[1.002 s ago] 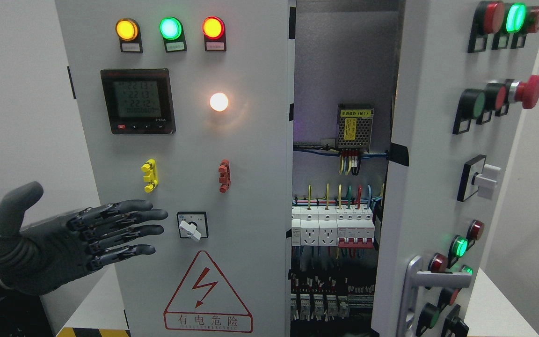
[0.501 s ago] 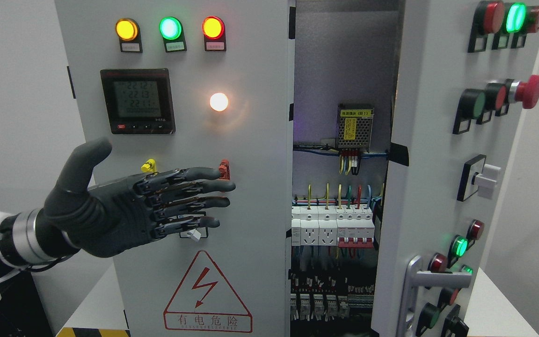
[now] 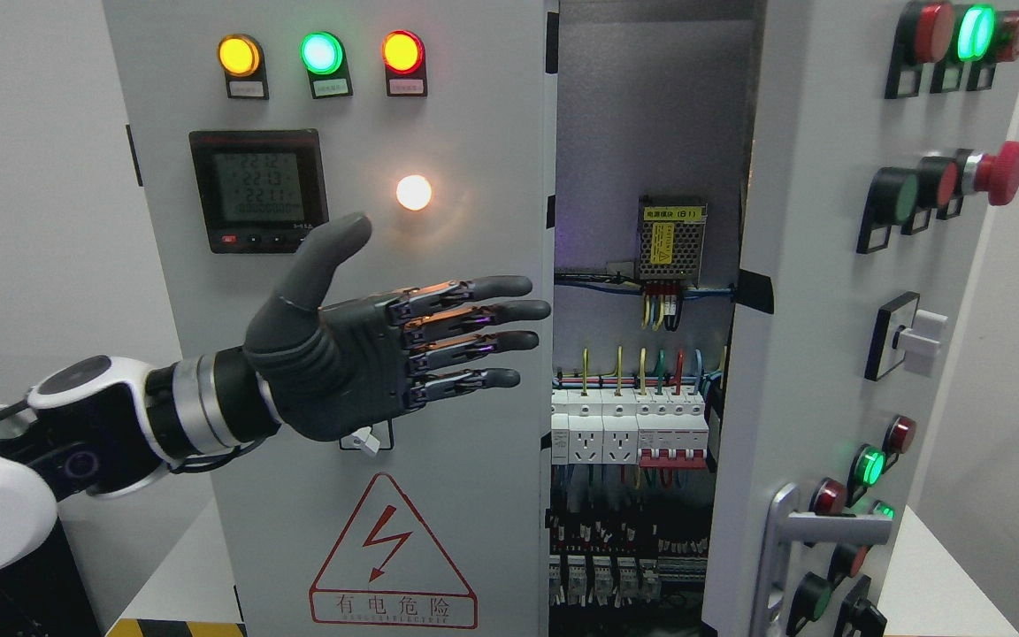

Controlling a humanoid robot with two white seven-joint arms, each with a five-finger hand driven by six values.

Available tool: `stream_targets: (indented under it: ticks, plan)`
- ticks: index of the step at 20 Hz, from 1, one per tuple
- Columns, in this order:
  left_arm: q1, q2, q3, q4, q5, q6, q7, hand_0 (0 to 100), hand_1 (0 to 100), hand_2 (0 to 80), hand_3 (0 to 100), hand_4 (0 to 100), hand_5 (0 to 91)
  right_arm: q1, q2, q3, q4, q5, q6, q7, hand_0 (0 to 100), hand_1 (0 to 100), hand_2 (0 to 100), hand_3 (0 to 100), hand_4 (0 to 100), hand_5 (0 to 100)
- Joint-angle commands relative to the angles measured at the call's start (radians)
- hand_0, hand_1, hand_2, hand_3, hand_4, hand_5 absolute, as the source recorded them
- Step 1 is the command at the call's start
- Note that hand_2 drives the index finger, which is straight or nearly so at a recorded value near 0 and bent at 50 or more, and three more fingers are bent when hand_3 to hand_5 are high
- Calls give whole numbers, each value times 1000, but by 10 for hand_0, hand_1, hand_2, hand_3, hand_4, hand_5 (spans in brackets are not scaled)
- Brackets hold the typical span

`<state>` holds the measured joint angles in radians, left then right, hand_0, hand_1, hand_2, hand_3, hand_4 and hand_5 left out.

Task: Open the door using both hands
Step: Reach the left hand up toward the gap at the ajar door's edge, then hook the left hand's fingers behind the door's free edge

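Reaching across the left door (image 3: 474, 115), my left hand (image 3: 359, 354) is spread flat, four dark jointed fingers (image 3: 483, 311) straight, thumb raised, holding nothing. That smooth grey metal door carries three round lamps, amber (image 3: 238, 55), green (image 3: 321, 53) and red (image 3: 402, 51), one square black meter (image 3: 259, 191), one glowing white light (image 3: 413, 192) and one triangular warning sticker (image 3: 393, 557). My fingertips lie near its right edge. The right door (image 3: 819, 336) stands swung open, with one silver handle (image 3: 797, 540); between the two doors show wires and white breakers (image 3: 624, 433).
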<state>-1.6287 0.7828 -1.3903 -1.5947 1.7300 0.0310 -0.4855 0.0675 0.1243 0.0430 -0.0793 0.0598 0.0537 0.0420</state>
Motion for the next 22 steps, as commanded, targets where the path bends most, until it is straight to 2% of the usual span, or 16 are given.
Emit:
stream_targets:
  ticks: [1, 12, 22]
  plan:
    - [-33, -250, -73, 36, 3, 3, 60, 0, 0, 0, 0, 0, 0, 0, 0, 0, 0, 0, 0, -1, 384, 0, 0, 0, 0, 0]
    - [-27, -419, 10, 58, 8, 3, 183, 0, 0, 0, 0, 0, 0, 0, 0, 0, 0, 0, 0, -1, 384, 0, 0, 0, 0, 0]
    - [-25, -520, 40, 100, 8, 3, 194, 0, 0, 0, 0, 0, 0, 0, 0, 0, 1, 0, 0, -1, 385, 0, 0, 0, 0, 0]
